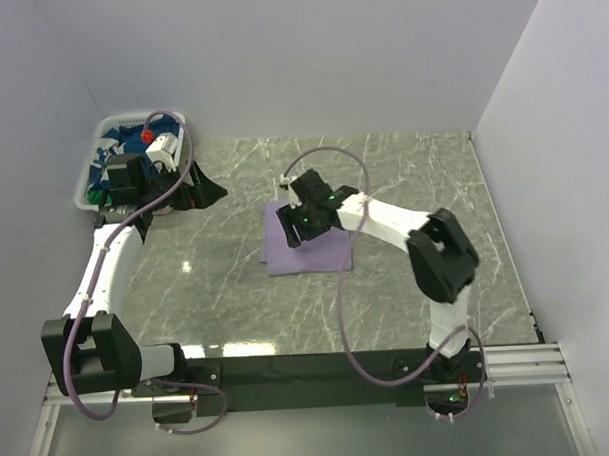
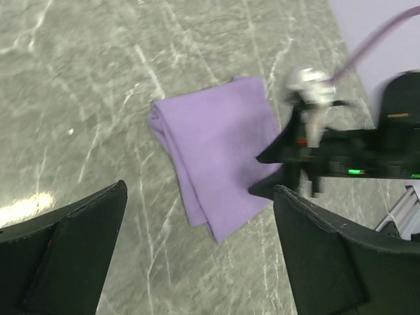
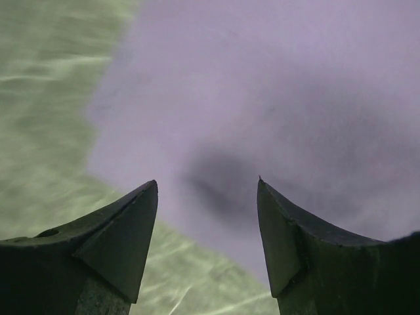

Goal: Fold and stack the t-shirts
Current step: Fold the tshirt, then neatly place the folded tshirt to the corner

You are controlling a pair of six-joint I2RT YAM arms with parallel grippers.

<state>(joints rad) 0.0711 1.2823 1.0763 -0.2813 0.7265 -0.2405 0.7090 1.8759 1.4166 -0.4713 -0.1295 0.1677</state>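
**Station status: one folded t-shirt on the surface, both end effectors open**

**Task items**
- The lavender t-shirt (image 1: 320, 255) (image 2: 216, 157) (image 3: 275, 98) lies folded into a compact rectangle near the middle of the marbled surface (image 1: 413, 174). The left wrist view shows layered fold edges along one long side.
- The white slatted basket (image 1: 89, 183) stands at the far left corner of the surface, against the wall. It contains dark blue cloth with white print (image 1: 116, 142). Further items in it are too small to identify.

**Left end effector** (image 1: 205, 189) (image 2: 200, 190)
- Position: just beside the basket on its right side, above bare surface and well apart from the lavender t-shirt.
- State: fingers spread wide, with nothing between them.

**Right end effector** (image 1: 295, 228) (image 2: 262, 174) (image 3: 207, 182)
- Position: directly over the lavender t-shirt, at its left portion in the top view.
- State: fingers parted to a moderate gap, with no cloth pinched between them. The right wrist view shows both fingertips clear of the fabric edge. Whether they touch the cloth below cannot be determined, as that view is blurred
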